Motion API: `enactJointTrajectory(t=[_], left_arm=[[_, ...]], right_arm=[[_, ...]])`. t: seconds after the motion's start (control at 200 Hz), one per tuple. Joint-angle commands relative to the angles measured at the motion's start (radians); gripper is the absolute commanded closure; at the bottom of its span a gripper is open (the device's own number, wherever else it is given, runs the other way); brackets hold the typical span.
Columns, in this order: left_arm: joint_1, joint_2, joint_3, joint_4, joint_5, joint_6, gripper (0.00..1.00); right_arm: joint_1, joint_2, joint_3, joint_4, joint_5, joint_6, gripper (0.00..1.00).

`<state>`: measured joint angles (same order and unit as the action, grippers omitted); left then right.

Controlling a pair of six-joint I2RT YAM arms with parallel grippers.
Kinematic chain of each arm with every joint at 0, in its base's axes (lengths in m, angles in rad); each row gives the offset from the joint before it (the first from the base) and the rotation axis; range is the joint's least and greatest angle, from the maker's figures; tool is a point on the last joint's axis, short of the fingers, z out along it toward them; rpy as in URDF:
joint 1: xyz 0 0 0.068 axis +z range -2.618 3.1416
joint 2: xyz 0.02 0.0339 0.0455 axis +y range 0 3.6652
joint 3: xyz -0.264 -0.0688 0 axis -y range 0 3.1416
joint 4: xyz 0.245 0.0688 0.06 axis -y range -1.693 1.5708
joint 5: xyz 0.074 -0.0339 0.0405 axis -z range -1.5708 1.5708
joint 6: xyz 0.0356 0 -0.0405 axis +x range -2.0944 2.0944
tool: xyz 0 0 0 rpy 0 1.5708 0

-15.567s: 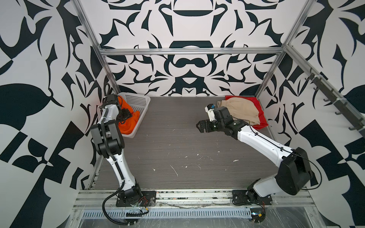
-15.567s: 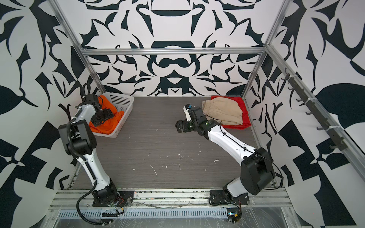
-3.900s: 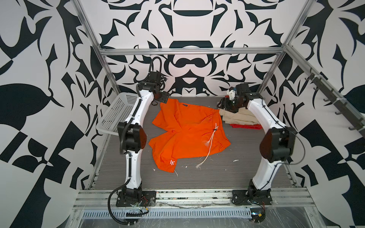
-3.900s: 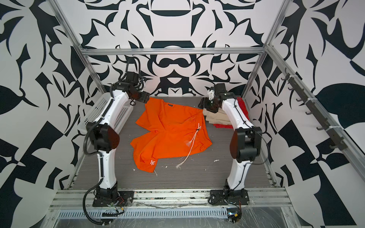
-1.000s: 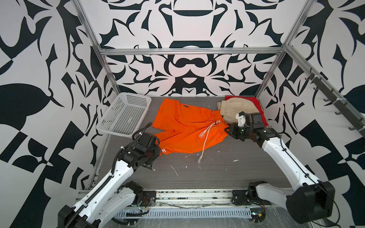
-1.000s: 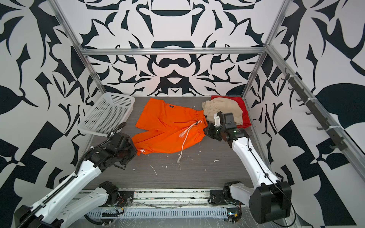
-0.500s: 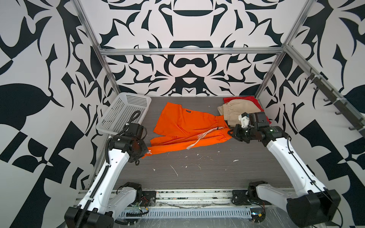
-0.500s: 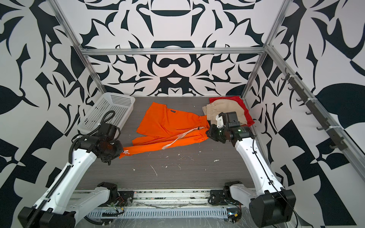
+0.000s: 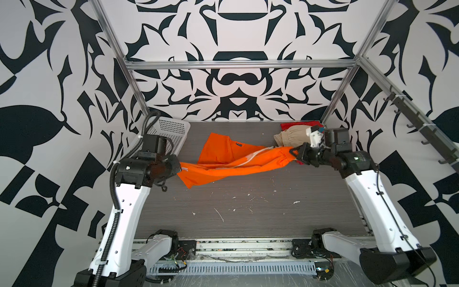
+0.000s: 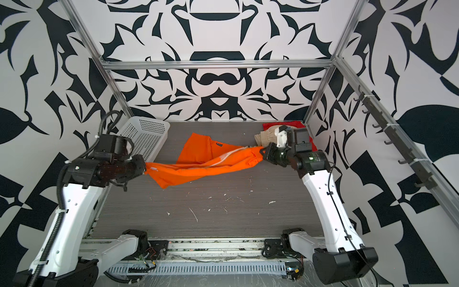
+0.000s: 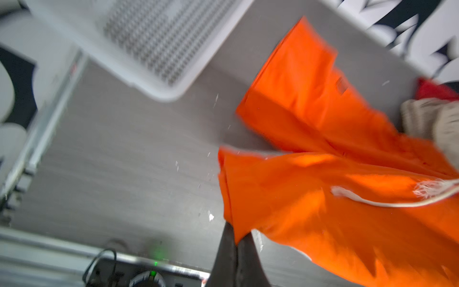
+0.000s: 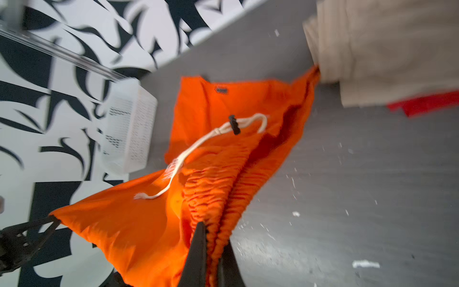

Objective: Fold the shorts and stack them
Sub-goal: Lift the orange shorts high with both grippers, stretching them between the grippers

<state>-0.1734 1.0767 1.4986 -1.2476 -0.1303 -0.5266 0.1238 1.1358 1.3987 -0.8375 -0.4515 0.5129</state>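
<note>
The step in hand looks like the first fold of the orange shorts (image 9: 231, 165); both claws are clenched on them and hold them up as a stretched band above the table (image 9: 248, 211). The left gripper (image 9: 177, 169) pinches a leg hem corner just beside the near corner of the basket (image 9: 171, 129); the right gripper (image 9: 295, 151) pinches the gathered elastic waist, well apart from the basket.

The long axis runs straight away from the basket, hem end towards it and waist end pointing away; the cloth sags between the claws, and the other leg lies flat on the table next to the basket's long side. The white drawstring (image 12: 198, 146) lies loose along the raised fabric.

The beige shorts (image 9: 290, 136) sit on the red shorts (image 9: 298, 124) beyond the waist end, farthest from the basket; those two seem already stacked.

The next move probably calls for both arms to travel together, keeping the band taut, and lay the raised half over the flat leg, edge to edge; slack would let it bunch.
</note>
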Motion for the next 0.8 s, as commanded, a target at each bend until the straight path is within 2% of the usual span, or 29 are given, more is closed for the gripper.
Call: enactJointTrajectory(t=[0.0,0.255,0.395,0.505,0.655,0.795], left_arm=[[0.008,0.018,0.192,-0.107,-0.064,0.077,1.0],[0.008,0.048,0.572,-0.193,-0.202,0.168,1.0],[0.008,0.099,0.684,-0.194,-0.25,0.227,1.0],[0.008,0.147,0.668,-0.147,-0.195,0.24,1.0],[0.008,0.235,0.595,-0.004,-0.089,0.238,1.0],[0.013,0.387,0.68,0.072,-0.043,0.267,1.0]], right_arm=[[-0.006,-0.008,0.177,0.007,-0.037,-0.065,1.0],[-0.006,-0.001,0.519,-0.083,-0.128,-0.057,1.0],[-0.006,0.031,0.684,-0.131,-0.147,-0.043,1.0],[-0.006,0.084,0.745,-0.164,-0.144,-0.049,1.0],[-0.006,0.172,0.718,-0.116,-0.136,-0.053,1.0],[-0.006,0.334,0.769,-0.052,-0.136,-0.067,1.0]])
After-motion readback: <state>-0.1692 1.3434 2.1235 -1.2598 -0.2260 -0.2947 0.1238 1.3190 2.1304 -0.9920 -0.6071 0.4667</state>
